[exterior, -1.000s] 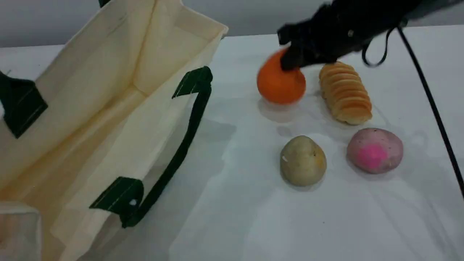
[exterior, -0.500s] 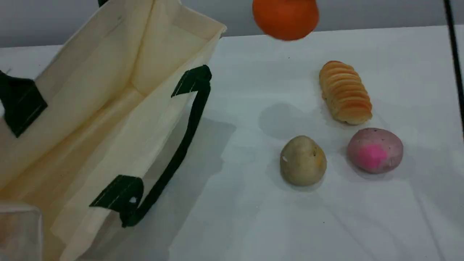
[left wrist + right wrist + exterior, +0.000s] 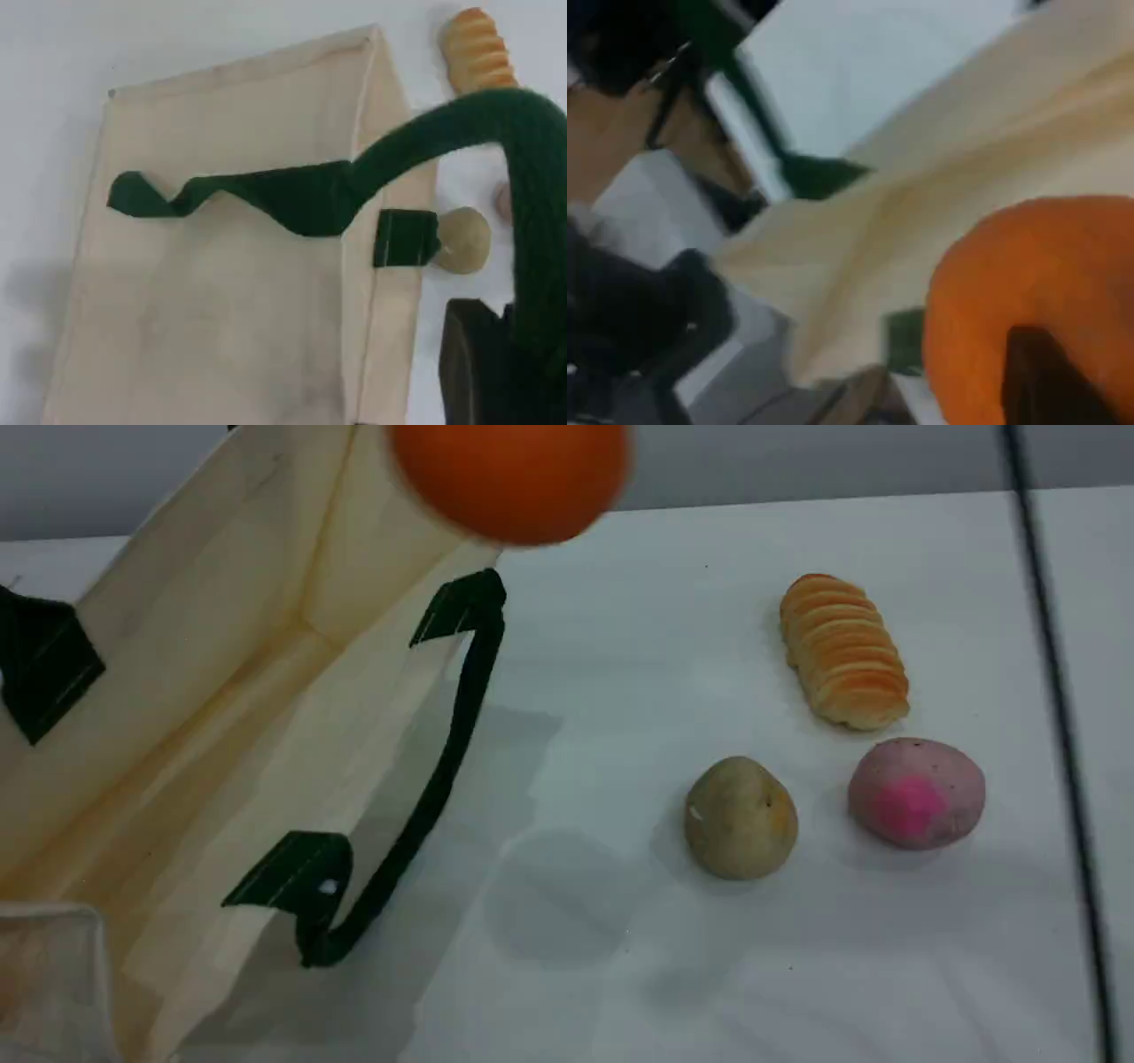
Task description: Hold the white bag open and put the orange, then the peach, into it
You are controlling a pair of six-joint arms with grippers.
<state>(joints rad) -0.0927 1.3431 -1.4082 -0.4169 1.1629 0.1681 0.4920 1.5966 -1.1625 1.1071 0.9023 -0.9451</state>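
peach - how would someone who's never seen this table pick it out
Start at the big white bag on the left, then cross the table to the three items lying on the right. The peach is the nearest-right one, beside the tan pear and below the ridged roll: dusty pink with a magenta patch.

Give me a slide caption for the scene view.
Bright round orange carried above the open cream canvas bag; pink speckled peach waits on the table.

Black gripper (image 3: pixel 478 372) fingertip, black cable (image 3: pixel 1054 691)

L hand (image 3: pixel 496 372) clamped, R hand (image 3: pixel 1050 376) clamped
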